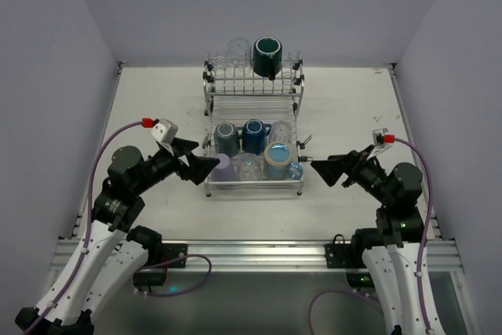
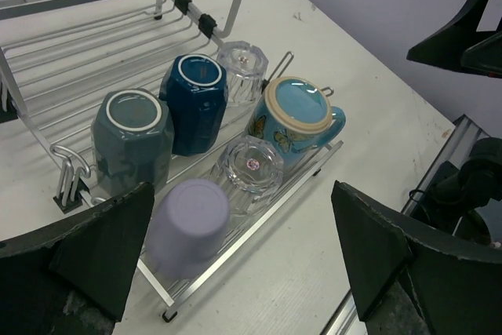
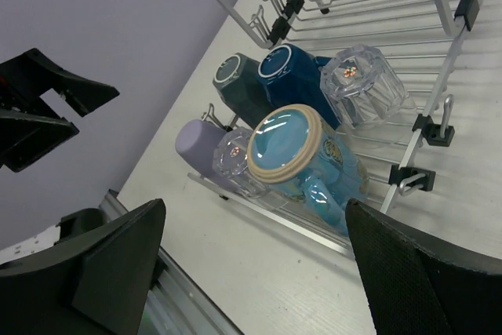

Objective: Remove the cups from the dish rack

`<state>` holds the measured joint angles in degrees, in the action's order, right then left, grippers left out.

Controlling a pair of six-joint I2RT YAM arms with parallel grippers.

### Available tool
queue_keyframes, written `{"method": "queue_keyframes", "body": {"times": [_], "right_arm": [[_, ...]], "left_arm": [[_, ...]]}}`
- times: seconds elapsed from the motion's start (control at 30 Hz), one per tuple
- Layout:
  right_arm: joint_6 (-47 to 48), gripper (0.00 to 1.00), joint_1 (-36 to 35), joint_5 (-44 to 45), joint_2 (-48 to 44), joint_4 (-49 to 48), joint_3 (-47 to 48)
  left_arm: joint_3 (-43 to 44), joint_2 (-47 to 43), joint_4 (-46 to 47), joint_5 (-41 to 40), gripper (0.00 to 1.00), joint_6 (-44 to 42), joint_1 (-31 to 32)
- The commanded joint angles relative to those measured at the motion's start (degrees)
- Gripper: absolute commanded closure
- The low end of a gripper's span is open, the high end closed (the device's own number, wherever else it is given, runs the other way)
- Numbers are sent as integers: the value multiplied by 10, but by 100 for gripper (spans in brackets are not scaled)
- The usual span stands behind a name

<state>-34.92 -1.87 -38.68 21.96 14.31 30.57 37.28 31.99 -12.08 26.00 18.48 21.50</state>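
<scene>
Dish rack stands mid-surface, beyond both arms.

Front tray holds six cups, all apparently mouth-down.
- Back row: grey-teal mug, dark blue mug, glass tumbler.
- Front row: purple cup, second tumbler, light blue mug tipped a little, handle toward the right arm.

Raised rear tier: dark green mug and clear glasses, count unclear.

Left claw: spread wide, empty, just beside the tray's front left corner, nearest the purple cup. Right claw: spread wide, empty, just off the front right corner, nearest the light blue mug.

Judgement: unloading not begun, as no cup lies on the surface. Step in hand is the approach.

Next move: right claw straddles the light blue mug. It sits close against the second tumbler, so the fingers need a clean gap. Then lift clear of the wire rim and set the cup down outside the rack.
</scene>
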Motion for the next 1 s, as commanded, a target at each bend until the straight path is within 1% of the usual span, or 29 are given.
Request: {"method": "queue_keyframes", "body": {"times": [0.0,0.1,0.27,0.43,0.53,0.57,0.6,0.63,0.67,0.7,0.77,0.8,0.83,0.9,0.93,0.97], "right_arm": [[-5,1,0,-31,-9,9,5],[5,1,-3,-29,-9,26,8],[20,1,-21,-7,-13,46,19],[27,1,-32,2,0,49,28],[29,1,-67,28,26,42,41],[33,1,-108,46,34,39,45],[35,1,-135,97,43,38,54],[41,1,-159,125,67,41,62],[56,1,-204,152,80,47,70],[64,1,-226,213,94,67,94],[91,1,-275,268,138,87,118],[99,1,-289,313,153,102,140],[107,1,-302,334,184,108,151],[130,1,-342,377,217,122,180],[139,1,-357,423,236,128,190],[156,1,-389,450,271,134,200]], "left_arm": [[24,6,-7,21,0,9,0],[26,6,-10,21,0,10,0],[27,6,-44,17,0,-3,0],[11,-12,-66,-19,0,-2,0],[0,-32,-60,-46,0,2,0],[-8,-37,-59,-57,0,-1,0],[-12,-39,-59,-68,0,-2,0],[-15,-39,-59,-81,0,0,0],[-15,-40,-60,-82,0,-3,0],[-13,-40,-61,-82,0,-5,0],[-19,-42,-56,-79,0,-6,-1],[-19,-41,-53,-75,0,-6,-1],[-20,-40,-52,-66,0,-6,-1],[-20,-33,-51,-58,0,-7,-3],[-21,-31,-49,-53,0,-7,-4],[-21,-29,-48,-51,0,-8,-5]]}}
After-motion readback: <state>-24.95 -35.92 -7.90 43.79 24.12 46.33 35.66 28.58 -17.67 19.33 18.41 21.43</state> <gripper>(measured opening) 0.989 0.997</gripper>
